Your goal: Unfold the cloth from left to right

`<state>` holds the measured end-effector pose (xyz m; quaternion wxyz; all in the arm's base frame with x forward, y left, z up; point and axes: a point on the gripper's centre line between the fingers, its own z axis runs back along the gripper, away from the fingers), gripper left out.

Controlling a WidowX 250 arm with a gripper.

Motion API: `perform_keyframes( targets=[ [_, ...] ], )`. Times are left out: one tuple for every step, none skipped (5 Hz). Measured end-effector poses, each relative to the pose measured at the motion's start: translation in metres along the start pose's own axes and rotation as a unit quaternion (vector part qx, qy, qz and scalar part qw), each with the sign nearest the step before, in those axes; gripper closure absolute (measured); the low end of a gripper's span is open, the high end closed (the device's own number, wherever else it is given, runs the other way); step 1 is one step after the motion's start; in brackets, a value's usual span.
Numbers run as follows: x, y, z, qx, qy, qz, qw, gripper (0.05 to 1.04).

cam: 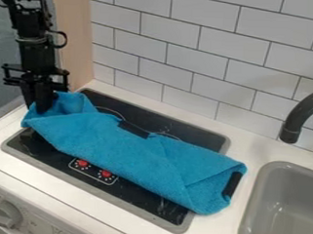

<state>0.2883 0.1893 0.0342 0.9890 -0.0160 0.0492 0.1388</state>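
Blue cloth (141, 155) crosses the stove (198, 132) from left edge past right: soft, light, limp, I'd guess (nothing to break). I'd pinch its left-end fold, by my gripper (42, 105); whether that's closed, I can't tell.

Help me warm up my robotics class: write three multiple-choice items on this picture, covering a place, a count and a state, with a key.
1. Where is the blue fabric cloth?
A. In the grey sink
B. Hung over the dark curved faucet
C. Over the black flat stovetop

2. How many round red knobs show?
A. Two
B. Four
C. Five

3. How does the cloth lie?
A. Spread out fully flat
B. Partly folded over itself
C. Rolled into a tight tube

Key:
1. C: it stretches across the stovetop, whose dark surface shows on both sides.
2. A: the pair sits side by side in a light outline.
3. B: flaps overlap, with a slanting fold edge near the picture's right.
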Motion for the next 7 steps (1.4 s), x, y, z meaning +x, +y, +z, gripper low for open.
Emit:
perform_keyframes(
  targets=[
    [0.000, 0.000, -0.001, 0.001, 0.002, 0.002, 1.0000, 0.573],
    [-0.001, 0.000, -0.001, 0.001, 0.005, 0.004, 1.0000, 0.265],
    [-0.003, -0.001, 0.000, 0.000, 0.012, 0.004, 0.9999, 0.065],
    [-0.005, -0.002, 0.012, 0.001, 0.004, -0.001, 1.0000, 0.075],
    [-0.008, -0.010, 0.062, 0.013, -0.053, -0.005, 0.9985, 0.084],
    [-0.021, -0.021, 0.086, 0.012, -0.080, -0.016, 0.9966, 0.084],
    [-0.028, -0.032, 0.093, -0.007, -0.091, -0.033, 0.9952, 0.084]
  ],
)
